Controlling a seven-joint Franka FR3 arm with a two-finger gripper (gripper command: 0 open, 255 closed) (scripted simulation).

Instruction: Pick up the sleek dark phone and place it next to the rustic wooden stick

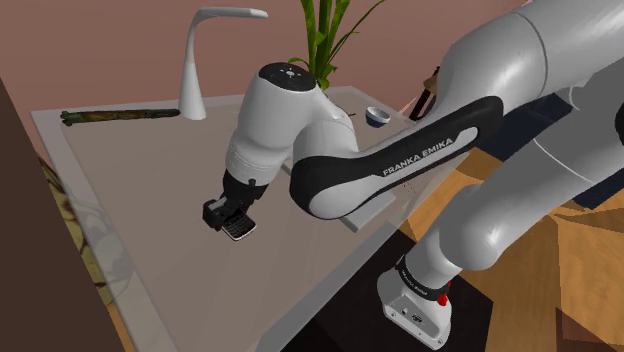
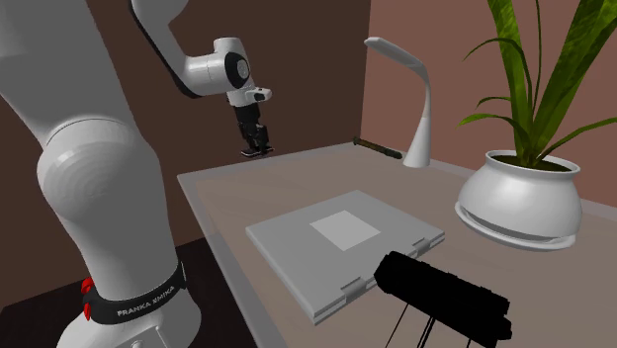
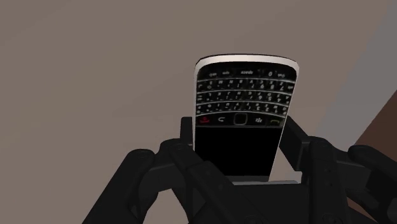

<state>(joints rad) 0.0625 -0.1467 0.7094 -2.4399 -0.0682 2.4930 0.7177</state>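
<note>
You can read "FRANKA EMIKA" in white on the arm (image 1: pixel 400 165). Your claw (image 3: pixel 238 137) clamps the dark phone (image 3: pixel 242 108) by its long sides, with the long axis running along the fingers and the keypad end pointing away. The key lettering is too small to read. In the shoulder view the phone hangs left of centre over the bench (image 1: pixel 130 190), well apart from the stick (image 1: pixel 120 115) at upper left.

I see my arm (image 1: pixel 500 200) as smooth, rounded white shells with dark joints between them. A black elbow section (image 1: pixel 420 160) carries "FRANKA EMIKA" in white capitals. In the second exterior view, a black ring (image 2: pixel 133 297) low on the arm bears the same words, with small red marks beside it. A dark round cap (image 1: pixel 290 73) shows a circle of pale dots. The gripper (image 1: pixel 233 222) is black all over, blocky and angular.
</note>
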